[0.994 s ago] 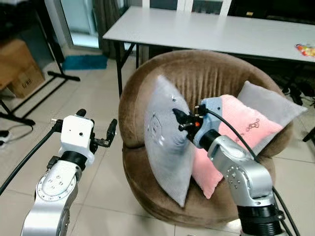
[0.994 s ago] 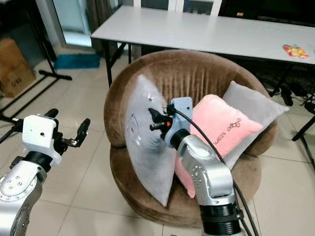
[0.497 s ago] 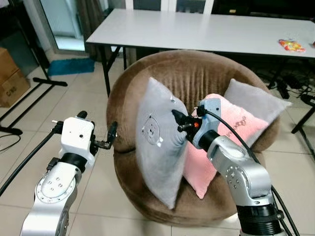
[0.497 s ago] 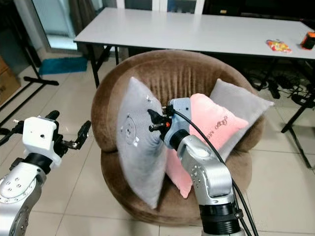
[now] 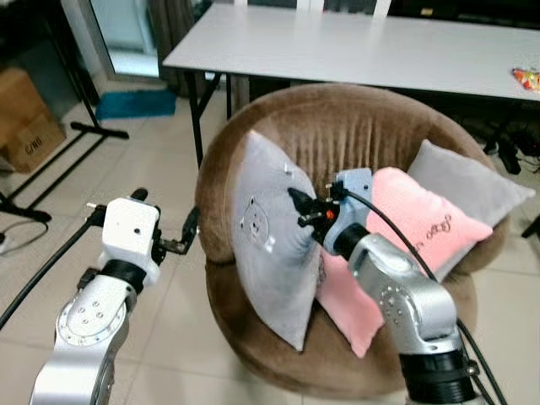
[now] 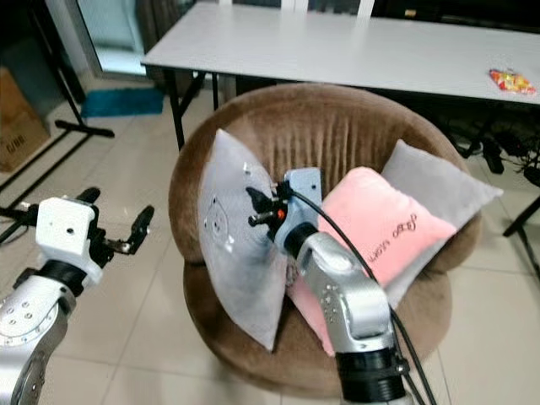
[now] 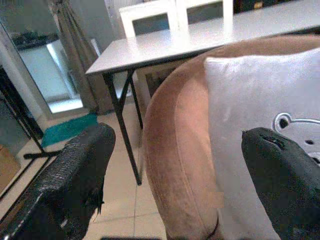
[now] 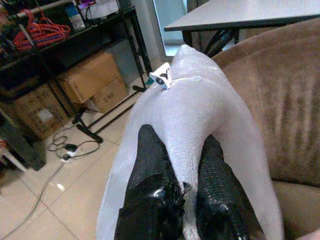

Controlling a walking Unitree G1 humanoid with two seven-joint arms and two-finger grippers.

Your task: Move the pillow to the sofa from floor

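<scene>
A grey pillow with a bear print stands on edge in the round brown sofa chair, against its left wall. My right gripper is shut on the pillow's upper edge. In the right wrist view both black fingers pinch the grey fabric. My left gripper is open over the floor tiles, just left of the sofa and apart from it. The left wrist view looks between its fingers at the sofa's rim and the pillow.
A pink pillow and another grey one lie on the sofa's right side. A white table stands behind the sofa. Far left are a cardboard box, a blue mat and black stand legs.
The camera view has swung a little right, then left. My right gripper still holds the grey pillow upright in the sofa. The left arm has hardly moved.
</scene>
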